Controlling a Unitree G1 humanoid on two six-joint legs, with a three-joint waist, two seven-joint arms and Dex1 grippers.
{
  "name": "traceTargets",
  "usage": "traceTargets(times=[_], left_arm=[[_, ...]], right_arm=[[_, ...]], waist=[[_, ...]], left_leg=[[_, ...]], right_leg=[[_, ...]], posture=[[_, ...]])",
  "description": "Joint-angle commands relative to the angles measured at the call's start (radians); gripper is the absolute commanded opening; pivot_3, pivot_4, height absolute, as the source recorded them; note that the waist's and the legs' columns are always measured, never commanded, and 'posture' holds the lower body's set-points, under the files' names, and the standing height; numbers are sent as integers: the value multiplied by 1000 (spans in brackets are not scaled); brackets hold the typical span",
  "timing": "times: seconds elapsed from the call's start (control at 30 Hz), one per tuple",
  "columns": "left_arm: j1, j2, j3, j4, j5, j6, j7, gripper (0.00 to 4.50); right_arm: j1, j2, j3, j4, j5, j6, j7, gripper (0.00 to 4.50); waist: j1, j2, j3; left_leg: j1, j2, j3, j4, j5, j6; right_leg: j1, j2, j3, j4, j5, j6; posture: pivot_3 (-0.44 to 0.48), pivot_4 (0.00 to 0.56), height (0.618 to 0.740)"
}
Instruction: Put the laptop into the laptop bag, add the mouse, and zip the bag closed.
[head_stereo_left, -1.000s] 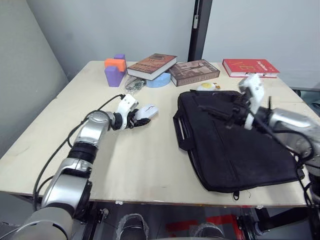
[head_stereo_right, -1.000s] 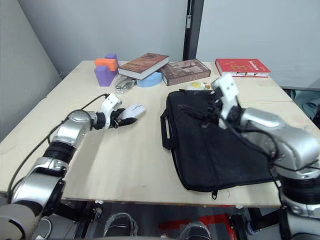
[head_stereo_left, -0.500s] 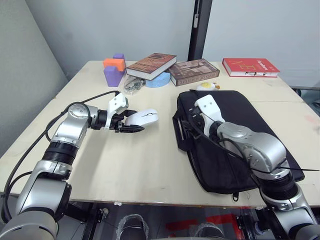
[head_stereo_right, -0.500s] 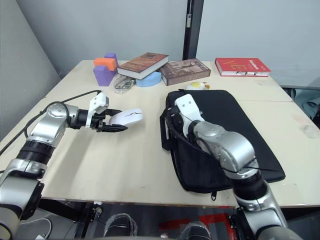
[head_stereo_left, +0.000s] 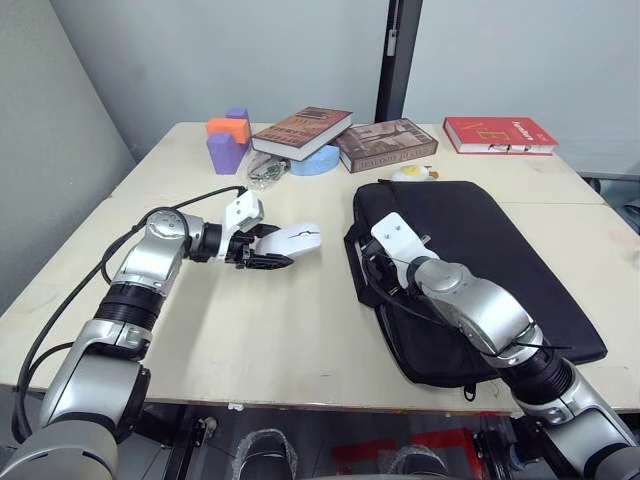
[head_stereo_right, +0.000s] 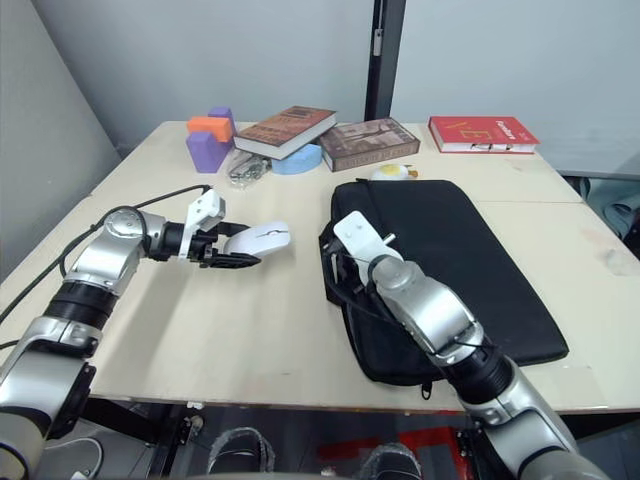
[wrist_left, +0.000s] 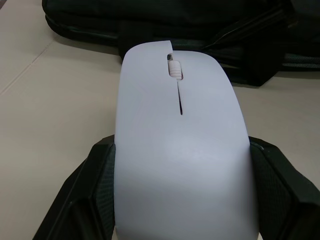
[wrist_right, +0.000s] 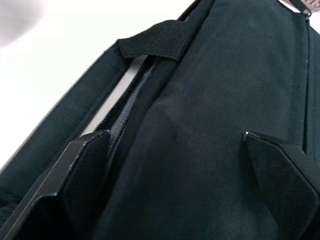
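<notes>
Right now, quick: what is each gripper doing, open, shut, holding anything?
Left gripper: shut on the white mouse, held above the table.
Right gripper: open, fingers spread over the black laptop bag near its zipper edge, holding nothing.

A pale wooden surface (head_stereo_left: 300, 340) with a plain, light top fills the middle of the room, its near edge showing a thin plywood side. Behind it stand smooth grey walls (head_stereo_left: 200, 60), split by a dark vertical post (head_stereo_left: 398, 50). Lighting is soft and even, without hard shadows.
</notes>
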Motion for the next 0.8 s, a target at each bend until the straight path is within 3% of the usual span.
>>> traceTargets(times=[0.03, 0.47, 0.63, 0.8], left_arm=[[-21, 6, 16, -7, -10, -9, -8, 2850], [-30, -31, 19, -30, -30, 12, -10, 2850], [-28, -42, 14, -35, -30, 13, -3, 2850], [-25, -54, 6, -41, -32, 17, -3, 2850]], right_arm=[[-6, -5, 9, -10, -58, -17, 20, 4248], [26, 3, -73, -58, -77, -24, 124, 36], [22, -18, -96, -74, -95, -12, 140, 36], [-28, -5, -209, -104, -63, 28, 165, 36]], waist=[[0, 0, 0], [4, 0, 0], [6, 0, 0], [11, 0, 0]], left_leg=[[0, 0, 0, 0, 0, 0], [1, 0, -1, 1, 1, 1], [1, 0, -1, 2, 1, 1], [1, 0, -1, 2, 1, 1]], right_leg=[[0, 0, 0, 0, 0, 0], [2, 0, 0, 1, 0, 0], [2, 0, 0, 1, 0, 0], [2, 0, 0, 1, 0, 0]], posture=[[0, 150, 725], [0, 150, 725], [0, 150, 725], [0, 150, 725]])
